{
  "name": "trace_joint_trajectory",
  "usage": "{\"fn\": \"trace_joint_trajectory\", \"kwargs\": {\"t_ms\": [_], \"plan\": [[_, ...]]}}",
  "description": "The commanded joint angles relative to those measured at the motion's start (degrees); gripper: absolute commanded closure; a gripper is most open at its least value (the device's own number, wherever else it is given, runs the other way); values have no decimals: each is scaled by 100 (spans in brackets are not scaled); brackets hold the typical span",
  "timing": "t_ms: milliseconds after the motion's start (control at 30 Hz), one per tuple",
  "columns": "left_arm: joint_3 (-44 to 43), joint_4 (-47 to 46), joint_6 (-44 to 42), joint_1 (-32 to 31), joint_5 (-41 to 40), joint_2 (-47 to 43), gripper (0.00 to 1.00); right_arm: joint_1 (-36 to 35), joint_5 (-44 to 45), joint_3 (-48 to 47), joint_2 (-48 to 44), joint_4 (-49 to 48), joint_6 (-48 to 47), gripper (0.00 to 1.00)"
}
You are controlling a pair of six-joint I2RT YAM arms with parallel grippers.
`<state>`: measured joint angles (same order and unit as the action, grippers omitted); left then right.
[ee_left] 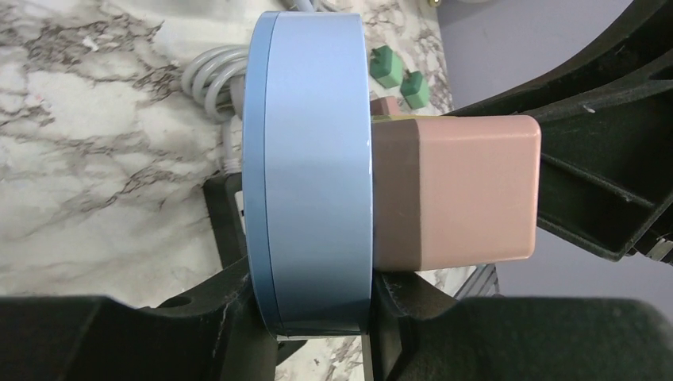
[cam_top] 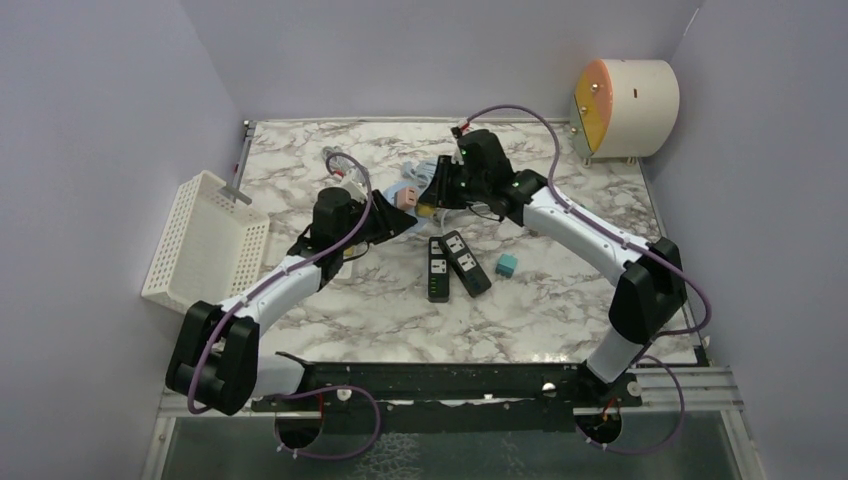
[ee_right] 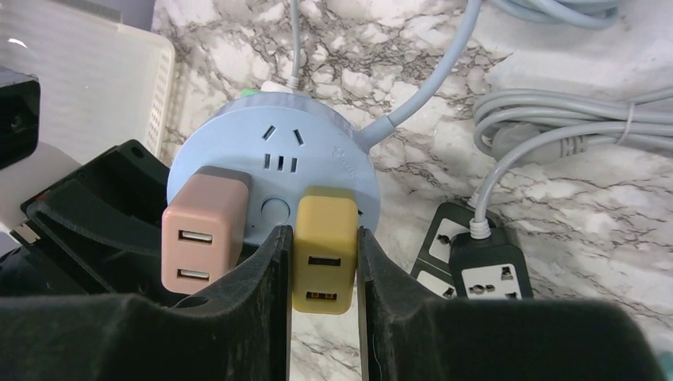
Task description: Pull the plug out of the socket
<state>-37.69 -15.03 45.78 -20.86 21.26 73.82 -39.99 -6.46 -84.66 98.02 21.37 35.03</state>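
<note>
Got the right gripper [ee_right: 324, 238] squeezed narrow on the yellow charger plug [ee_right: 324, 274], seated in the round blue socket hub [ee_right: 274, 139] right ahead of it, pinching the hub's rim with the left gripper [ee_left: 313, 313]. Might bind the pins if pulled crooked, or rip the hub loose. Tight by the pink charger [ee_right: 202, 238] beside one finger; looks open straight back toward the wrist.

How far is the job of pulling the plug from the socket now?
Done: the left gripper clamps the round light-blue socket hub. In hand: the right gripper is shut on the yellow block-shaped plug, not yet pulled out. Left: pulling it free; the pink plug beside it also sits plugged in.
</note>
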Motion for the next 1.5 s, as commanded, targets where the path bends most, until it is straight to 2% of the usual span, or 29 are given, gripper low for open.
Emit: {"fn": "trace_joint_trajectory", "kwargs": {"t_ms": [0, 233, 533, 700, 800, 933, 1067, 1233, 1467], "plan": [[-89, 976, -207, 81, -853, 444, 100, -17, -943, -412, -1037, -259, -156, 99], [-359, 1290, -122, 80, -1141, 792, 100, 122, -1104, -338, -1447, 16, -219, 99], [-625, 1778, -115, 81, -1588, 957, 100, 607, -2465, -142, -1568, -309, -6, 99], [-623, 1871, -94, 80, -1671, 905, 100, 973, -2621, 78, -1684, -279, -18, 99], [-597, 1818, -124, 82, -1624, 845, 100, 1609, -2728, 582, -1960, -114, -100, 99], [-606, 1673, -202, 74, -1426, 868, 100, 3030, -3494, 2118, -2655, -111, -248, 99], [-616, 1518, -307, 76, -1137, 930, 100, 4124, -3561, 3220, -3099, 470, -705, 99], [-623, 1404, -562, 78, -789, 869, 100, 4669, -3253, 4069, -3255, 630, -697, 99], [-721, 1538, -946, 82, -584, 684, 100, 4746, -2724, 4637, -2686, 648, -780, 99]]}}
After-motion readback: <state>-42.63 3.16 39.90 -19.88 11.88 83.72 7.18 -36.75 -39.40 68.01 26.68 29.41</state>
